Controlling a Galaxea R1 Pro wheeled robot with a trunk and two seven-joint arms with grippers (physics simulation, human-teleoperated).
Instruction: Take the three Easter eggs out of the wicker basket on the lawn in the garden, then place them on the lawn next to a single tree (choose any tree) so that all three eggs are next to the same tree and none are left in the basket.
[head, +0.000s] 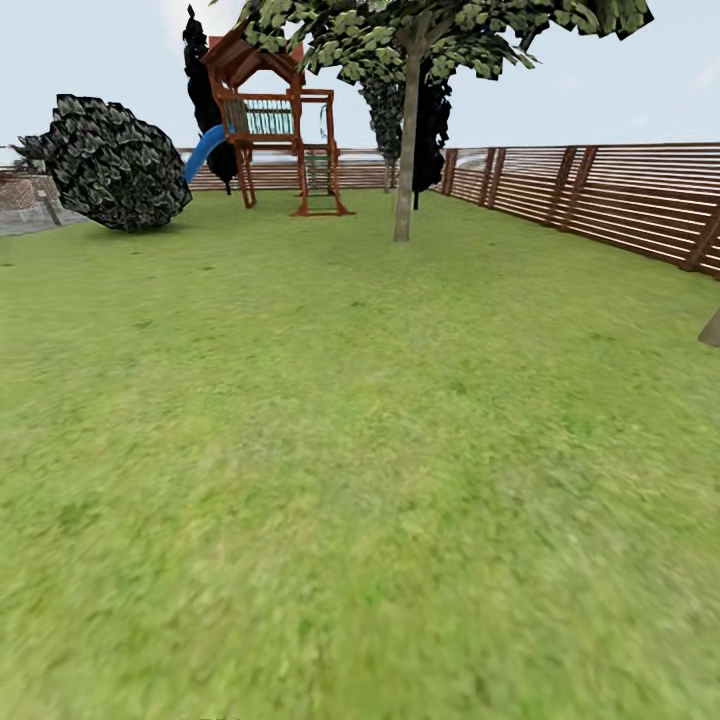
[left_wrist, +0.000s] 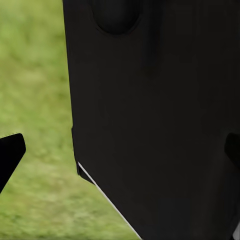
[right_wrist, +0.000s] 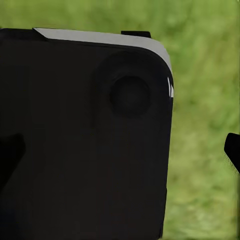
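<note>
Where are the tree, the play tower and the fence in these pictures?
tree (head: 404, 170), head view, on its grey trunk.
play tower (head: 270, 115), head view, on its railed deck.
fence (head: 610, 195), head view, on the brown slats at right.

Lawn (head: 360, 480) spread across the foreground, tree (head: 404, 170) standing on it toward the far side, play tower (head: 285, 130) left of the tree at the lawn's far edge, bush (head: 110, 165) at the far-left corner, fence (head: 600, 200) along the right and far edges.
</note>
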